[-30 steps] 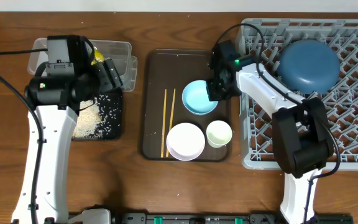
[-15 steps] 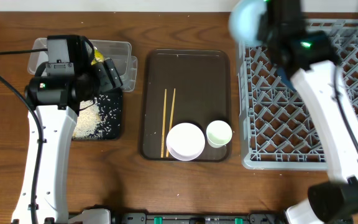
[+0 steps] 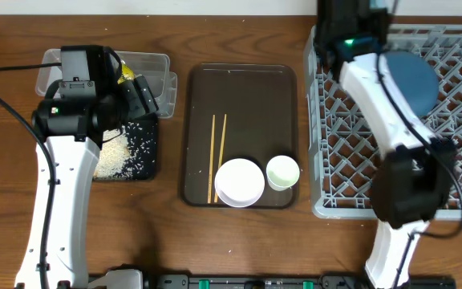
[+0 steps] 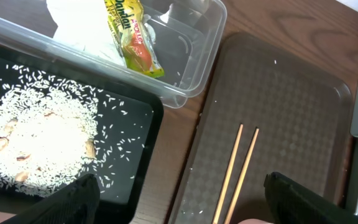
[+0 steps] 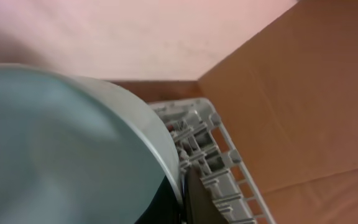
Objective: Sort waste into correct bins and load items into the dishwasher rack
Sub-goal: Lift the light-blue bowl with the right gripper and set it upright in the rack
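My right gripper point(image 5: 183, 200) is shut on the rim of the light blue bowl point(image 5: 61, 143), held tilted high over the far left corner of the dishwasher rack point(image 3: 351, 181). In the overhead view my right arm point(image 3: 350, 36) hides the bowl. The dark blue plate point(image 3: 413, 80) lies in the rack. The white bowl point(image 3: 240, 182), pale green cup point(image 3: 283, 172) and chopsticks point(image 3: 217, 156) rest on the brown tray point(image 3: 241, 88). My left gripper point(image 4: 188, 205) hangs open above the edge between the black tray point(image 4: 148, 149) and the brown tray. Rice point(image 4: 39, 143) lies in the black tray. The napkin point(image 4: 79, 25) and wrapper point(image 4: 134, 38) lie in the clear tub point(image 4: 197, 56).
The rack's upright pegs point(image 5: 210, 143) stand just beside the held bowl. A cardboard wall point(image 5: 303, 93) rises to the right of the rack. Bare wooden table point(image 3: 239, 241) runs along the front.
My right arm has lifted the light blue bowl off the brown tray and swung it up over the rack's far left corner. The left arm has not moved.
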